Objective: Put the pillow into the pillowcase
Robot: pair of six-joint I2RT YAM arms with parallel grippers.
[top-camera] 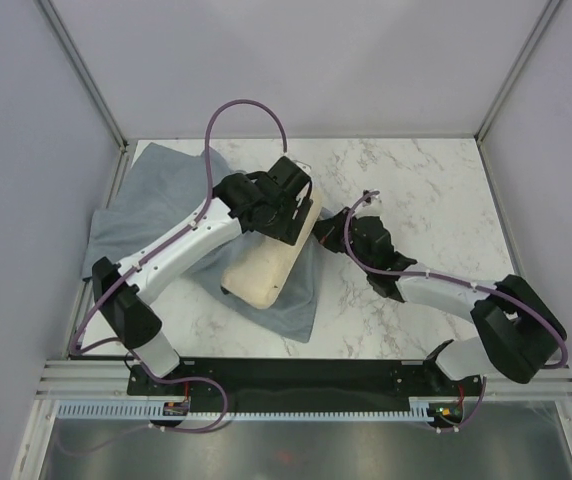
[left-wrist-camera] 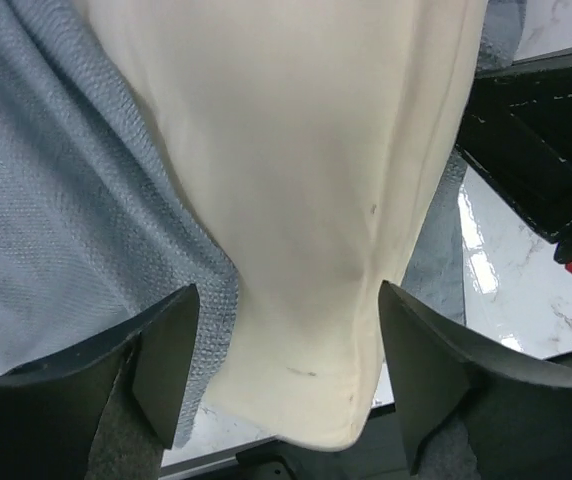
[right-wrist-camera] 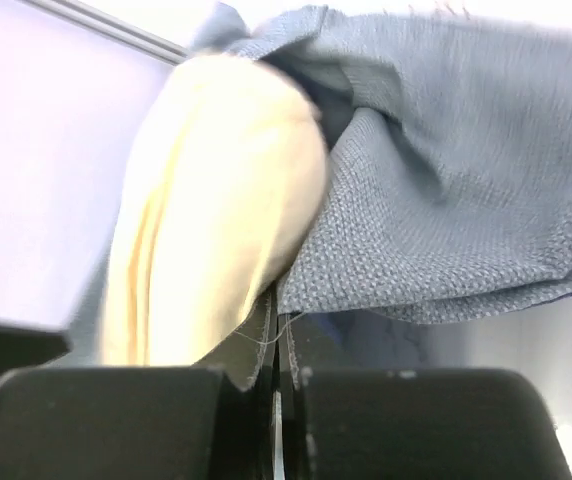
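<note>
My left gripper stands wide astride the pillow; my right gripper pinches the pillowcase edge.

White arm links, black joints, purple cables (loosely looped), black jaws.

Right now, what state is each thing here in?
pillow: lying on the pillowcase, mostly uncovered.
pillowcase: spread out and crumpled, paler side up, one edge pinched.
left end effector: open, one finger on either side of the pillow.
right end effector: shut on the pillowcase edge.
</note>
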